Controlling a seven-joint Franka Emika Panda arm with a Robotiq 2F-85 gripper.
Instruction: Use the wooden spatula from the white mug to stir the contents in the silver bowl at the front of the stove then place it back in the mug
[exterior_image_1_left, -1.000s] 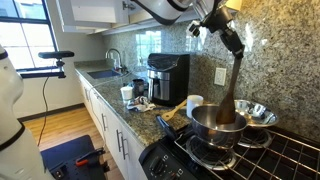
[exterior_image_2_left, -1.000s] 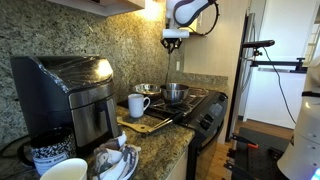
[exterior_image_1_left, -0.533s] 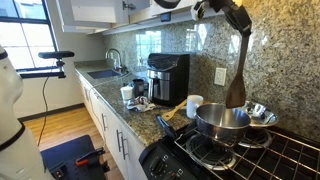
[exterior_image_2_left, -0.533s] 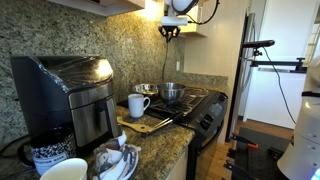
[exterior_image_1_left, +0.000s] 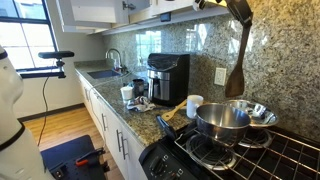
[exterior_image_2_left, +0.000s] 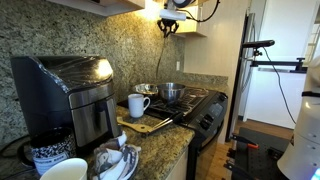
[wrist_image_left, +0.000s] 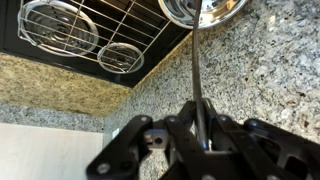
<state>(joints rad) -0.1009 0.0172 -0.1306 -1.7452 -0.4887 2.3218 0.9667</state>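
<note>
Raised wooden spatula (exterior_image_1_left: 238, 68) clear above silver bowl (exterior_image_1_left: 222, 122) | arm high | jaws clamping handle

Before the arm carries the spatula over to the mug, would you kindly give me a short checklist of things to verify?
1. Grip: the gripper is shut on the wooden spatula, with the shaft between its fingers in the wrist view: ok.
2. Blade clear of the silver bowl: it hangs above the rim: ok.
3. The white mug stands upright on the counter: ok.
4. Spatula lined up over the mug: not ok, it hangs above the bowl.
5. Mug's inside free: cannot tell.
</note>
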